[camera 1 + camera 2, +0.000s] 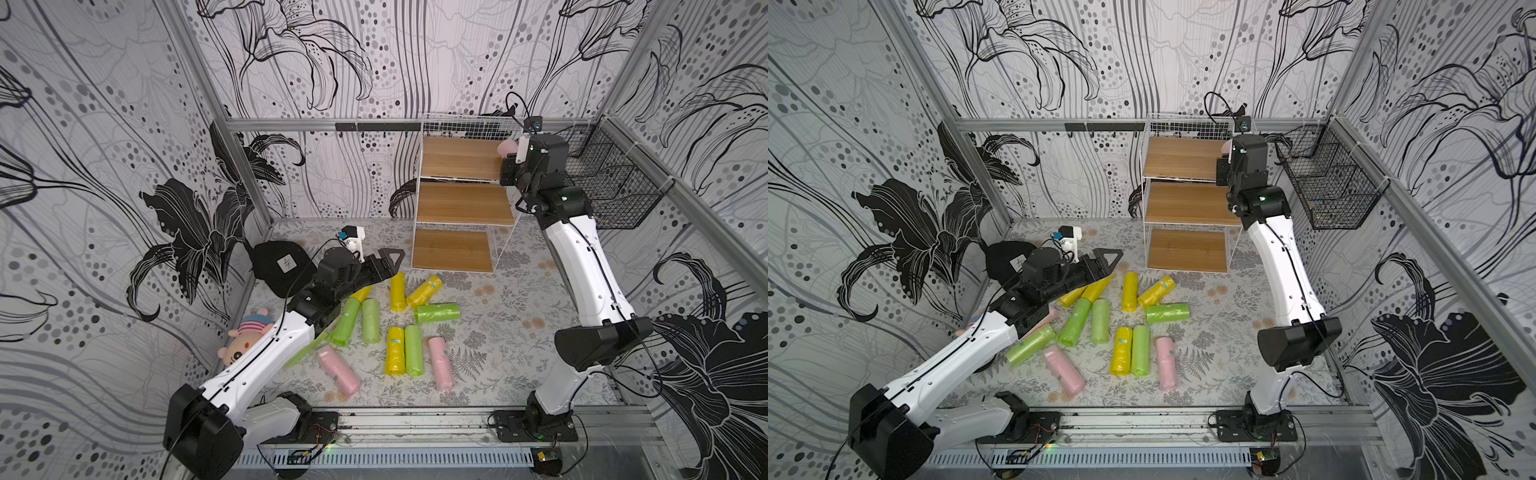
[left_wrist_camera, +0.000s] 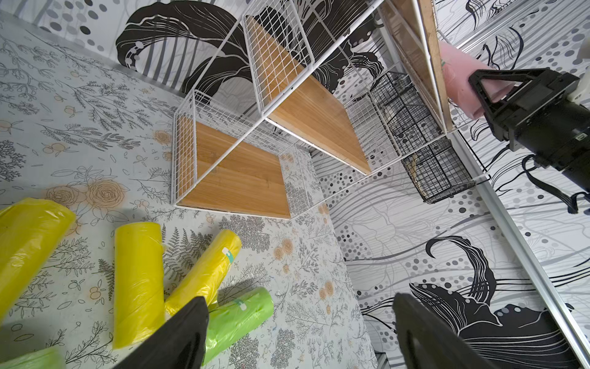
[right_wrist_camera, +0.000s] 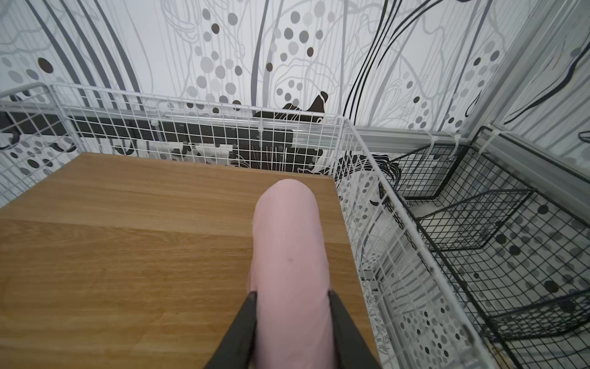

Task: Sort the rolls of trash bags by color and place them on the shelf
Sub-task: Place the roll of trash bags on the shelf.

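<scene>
My right gripper (image 3: 292, 292) is opening around a pink roll (image 3: 289, 242) to let it go just over the right side of the top board of the shelf (image 3: 143, 239); both top views show that roll (image 1: 508, 146) (image 1: 1226, 146) at the board's right edge. The shelf's (image 1: 457, 158) other two boards are bare. Several yellow (image 1: 397, 291), light green (image 1: 437, 313) and pink (image 1: 338, 370) rolls lie scattered on the floor in front of it. My left gripper (image 2: 300, 303) is open and empty, high over the back-left yellow rolls (image 2: 137, 287).
A black wire basket (image 1: 611, 183) hangs on the right wall beside the shelf. A striped plush doll (image 1: 245, 336) and a black cap (image 1: 282, 266) lie by the left wall, partly behind my left arm. One green roll (image 1: 1030, 345) lies partly under that arm.
</scene>
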